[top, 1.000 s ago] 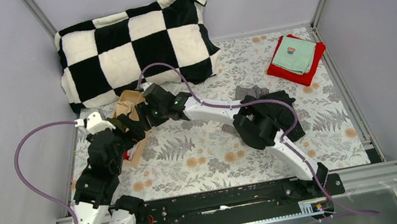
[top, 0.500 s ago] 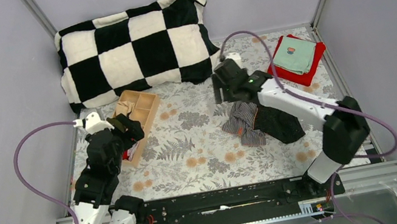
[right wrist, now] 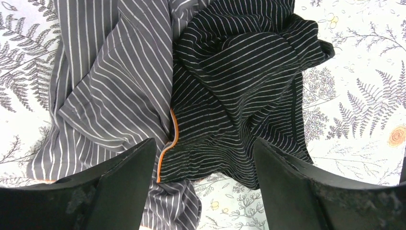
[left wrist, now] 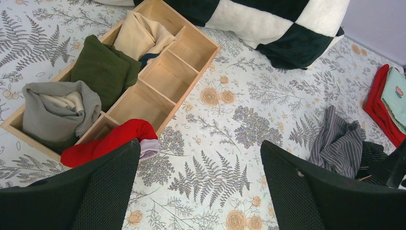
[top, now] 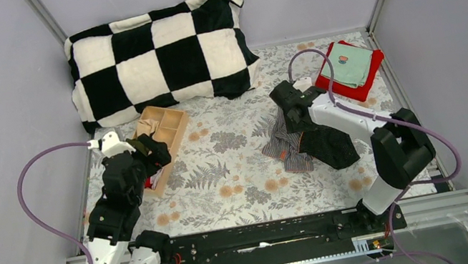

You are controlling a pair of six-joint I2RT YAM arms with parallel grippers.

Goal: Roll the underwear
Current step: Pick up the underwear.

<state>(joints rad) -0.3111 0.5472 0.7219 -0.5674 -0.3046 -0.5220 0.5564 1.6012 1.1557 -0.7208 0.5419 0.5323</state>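
From above, your right hand (top: 288, 115) hangs nose-down over the crumpled grey striped cloth boxer shorts (top: 283, 146). They lie right of centre on the fern-printed desk (top: 224, 177), touching and partly overlapping the black pinstriped cloth boxer shorts (top: 329, 145). Your left hand (top: 151, 154) is well apart at the left side. In the left wrist view that hand is spread fully wide with nothing in it, above the near end of a shallow wooden divided tray (left wrist: 191, 62) holding several cloth rolls. In the right wrist view the right hand's jaws stand wide apart and empty, straddling the line where a thin orange waistband edge (right wrist: 170, 134) runs between the two garments. That spot is the hazard. If you close here, you are likely to pinch folds of both shorts at once, and the black pair would drag along with the grey. Both are bunched, not flat, so a roll started from this heap would probably come out lumpy or fall open. Pick a free grey edge away from the overlap.
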